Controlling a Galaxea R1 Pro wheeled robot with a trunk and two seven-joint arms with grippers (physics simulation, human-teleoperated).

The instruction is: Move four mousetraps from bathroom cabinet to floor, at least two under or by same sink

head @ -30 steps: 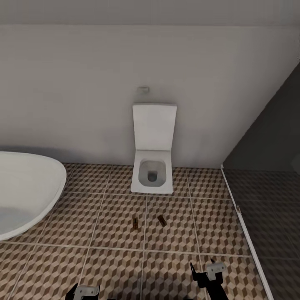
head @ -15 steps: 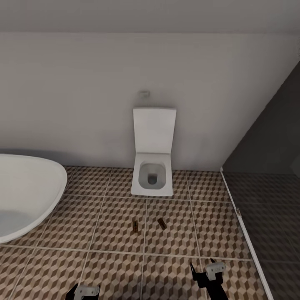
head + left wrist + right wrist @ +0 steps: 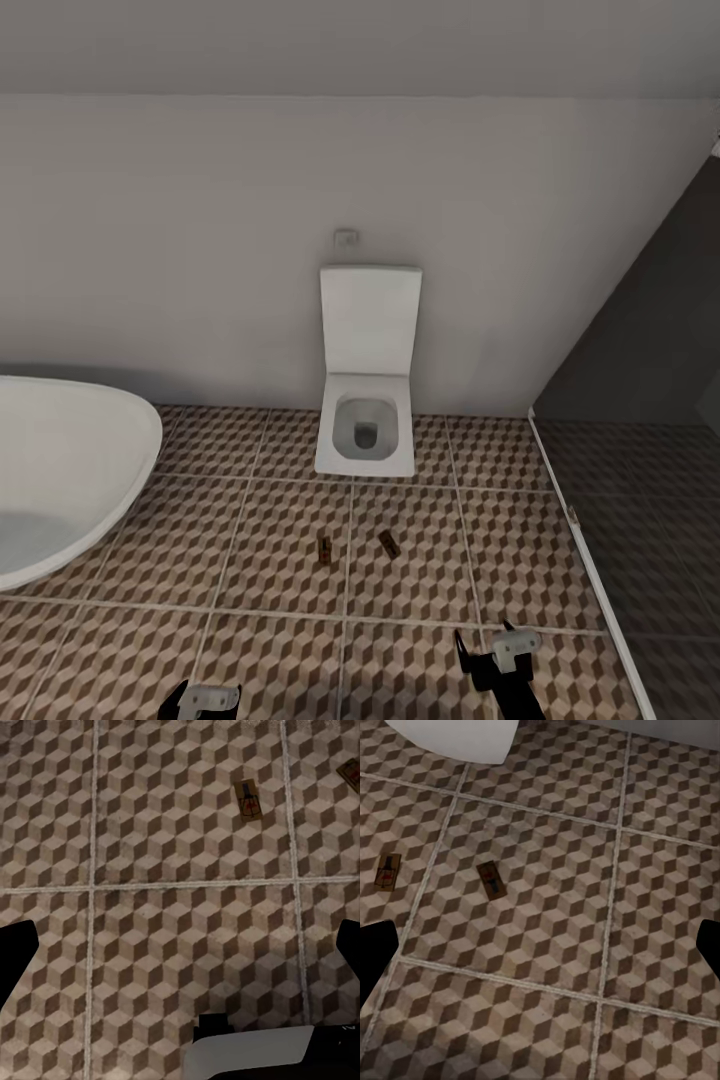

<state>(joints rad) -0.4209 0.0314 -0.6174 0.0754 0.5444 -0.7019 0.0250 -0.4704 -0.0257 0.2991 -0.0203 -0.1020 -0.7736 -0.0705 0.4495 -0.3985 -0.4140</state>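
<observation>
Brown-beige cube-patterned bathroom floor (image 3: 250,560), tan mousetraps (image 3: 324,547), white toilet (image 3: 367,400) and bathtub (image 3: 60,470), grey wall (image 3: 200,230)

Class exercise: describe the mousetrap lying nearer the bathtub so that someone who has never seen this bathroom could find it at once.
Start at the white toilet against the back wall. On the cube-patterned bathroom floor in front of it lie two small tan mousetraps. Yours is on the bathtub side, roughly square to the tiles, while its neighbour lies askew.

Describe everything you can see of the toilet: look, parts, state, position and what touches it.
The toilet is white, glossy and boxy, like ceramic. Its flat rectangular lid stands raised against the pale wall, below a small square wall button. The open, squarish bowl shows a grey inside. Its base meets the cube-patterned bathroom floor. Two mousetraps lie on the tiles before it, not touching it.
</observation>
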